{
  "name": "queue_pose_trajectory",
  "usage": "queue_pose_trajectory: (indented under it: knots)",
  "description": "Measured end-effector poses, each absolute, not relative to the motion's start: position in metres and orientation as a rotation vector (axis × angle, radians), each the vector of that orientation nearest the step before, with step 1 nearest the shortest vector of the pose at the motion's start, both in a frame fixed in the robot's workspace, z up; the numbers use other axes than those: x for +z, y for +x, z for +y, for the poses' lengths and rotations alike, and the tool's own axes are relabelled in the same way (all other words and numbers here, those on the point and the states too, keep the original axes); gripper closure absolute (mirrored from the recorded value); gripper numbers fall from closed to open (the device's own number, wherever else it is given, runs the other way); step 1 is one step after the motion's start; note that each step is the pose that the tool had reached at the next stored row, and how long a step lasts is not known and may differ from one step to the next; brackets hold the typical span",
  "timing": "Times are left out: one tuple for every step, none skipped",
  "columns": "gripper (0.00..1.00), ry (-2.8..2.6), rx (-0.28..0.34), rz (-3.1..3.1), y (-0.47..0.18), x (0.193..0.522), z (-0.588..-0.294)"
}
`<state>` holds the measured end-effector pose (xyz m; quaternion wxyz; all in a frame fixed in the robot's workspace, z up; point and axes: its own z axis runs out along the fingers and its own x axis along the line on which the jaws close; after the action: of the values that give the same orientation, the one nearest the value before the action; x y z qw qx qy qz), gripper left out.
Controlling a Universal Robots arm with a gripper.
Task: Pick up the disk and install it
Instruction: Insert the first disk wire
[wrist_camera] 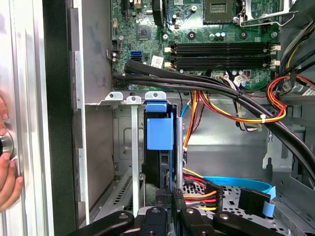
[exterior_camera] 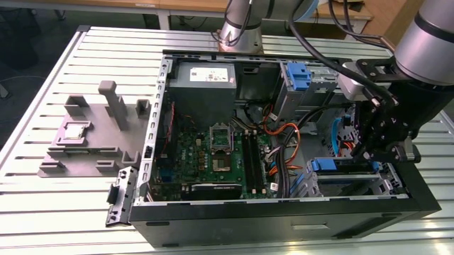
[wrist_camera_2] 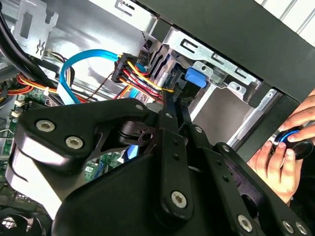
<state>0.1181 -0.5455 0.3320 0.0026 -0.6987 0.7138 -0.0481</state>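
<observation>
The disk (wrist_camera: 160,132) stands on edge in a slot of the metal drive cage (wrist_camera: 114,96), its blue carrier tab facing the motherboard. My gripper (wrist_camera: 171,194) is at the disk's other end, its black fingers (wrist_camera: 178,196) shut close together on the thin edge. In the second wrist view the fingers (wrist_camera_2: 170,105) reach into the cage beside the blue tab of the disk (wrist_camera_2: 196,77). In the exterior view the gripper (exterior_camera: 367,156) hangs over the cage at the case's near corner on the exterior view's right, just above the disk (exterior_camera: 330,165).
Bundled black, orange and blue cables (wrist_camera: 236,105) run beside the cage. The motherboard (exterior_camera: 212,154) covers part of the case floor. Another blue carrier (exterior_camera: 299,77) sits in the far bay. A grey fixture (exterior_camera: 85,135) lies outside the case. A person's hand (wrist_camera_2: 278,152) is by the case wall.
</observation>
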Motion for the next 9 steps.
queue_pose_trajectory:
  knots:
    - [0.83, -2.191, -0.151, 2.239, 0.1181, 0.3318, -0.5455]
    - [0.83, -2.191, -0.151, 2.239, 0.1181, 0.3317, -0.5455]
    - [0.83, -2.191, -0.151, 2.239, 0.1181, 0.3317, -0.5455]
    - [0.83, -2.191, -0.151, 2.239, 0.1181, 0.3317, -0.5455]
    - [0.83, -2.191, -0.150, 2.238, 0.1181, 0.3316, -0.5455]
    - [0.83, -2.191, -0.150, 2.238, 0.1181, 0.3316, -0.5455]
    - [0.83, -2.191, -0.150, 2.238, 0.1181, 0.3317, -0.5455]
    - [0.83, -2.191, -0.150, 2.238, 0.1181, 0.3318, -0.5455]
    - [0.83, -2.191, -0.149, 2.238, 0.1181, 0.3318, -0.5455]
